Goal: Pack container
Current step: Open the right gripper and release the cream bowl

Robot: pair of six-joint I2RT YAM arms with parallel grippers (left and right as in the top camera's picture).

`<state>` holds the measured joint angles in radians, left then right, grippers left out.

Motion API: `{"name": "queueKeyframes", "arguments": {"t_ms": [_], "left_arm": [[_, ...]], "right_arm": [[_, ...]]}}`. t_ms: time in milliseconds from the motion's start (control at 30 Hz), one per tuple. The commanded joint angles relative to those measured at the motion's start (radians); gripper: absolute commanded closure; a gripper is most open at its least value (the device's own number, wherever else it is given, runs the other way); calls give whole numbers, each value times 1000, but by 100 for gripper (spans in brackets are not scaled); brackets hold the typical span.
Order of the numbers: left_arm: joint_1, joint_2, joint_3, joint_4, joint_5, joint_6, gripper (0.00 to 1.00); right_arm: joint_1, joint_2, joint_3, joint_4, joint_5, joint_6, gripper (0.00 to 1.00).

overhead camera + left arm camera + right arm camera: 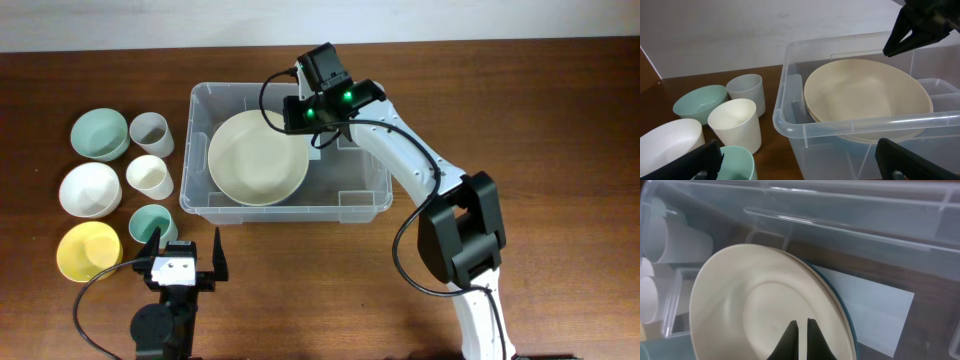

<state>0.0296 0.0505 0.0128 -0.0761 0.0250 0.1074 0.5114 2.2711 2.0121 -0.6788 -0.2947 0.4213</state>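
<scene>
Container (365, 195) lies under my right tool (802, 323), jaws closed on nothing above the cream bowl (257, 158); I judge it best to settle the bowl flat before lifting clear. Left tool (185, 250) stands open.

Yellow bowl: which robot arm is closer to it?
Left. The left fingers, open, hover beside the yellow bowl; the right fingers, shut, are over the cream bowl inside the container.

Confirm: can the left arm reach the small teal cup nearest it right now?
Likely yes. The left gripper hangs just short of the teal cup, jaws open, with nothing between them. The cup sits off to one side of the jaws, so a small sideways shift looks needed.
</scene>
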Motion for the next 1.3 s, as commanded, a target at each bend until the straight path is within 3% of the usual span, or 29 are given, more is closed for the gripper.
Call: {"name": "queueKeyframes", "arguments": {"t_ms": [0,767,1267], "left_arm": [[6,1,-4,-5,-6,-9,0],[6,1,-4,-5,-6,-9,0],[6,1,-4,-5,-6,-10,0]], "right_arm": [[-2,41,-3,5,20,-6,96],[-18,84,-5,6,45,-11,96],[-36,84,-4,64,-37,-25,96]]}}
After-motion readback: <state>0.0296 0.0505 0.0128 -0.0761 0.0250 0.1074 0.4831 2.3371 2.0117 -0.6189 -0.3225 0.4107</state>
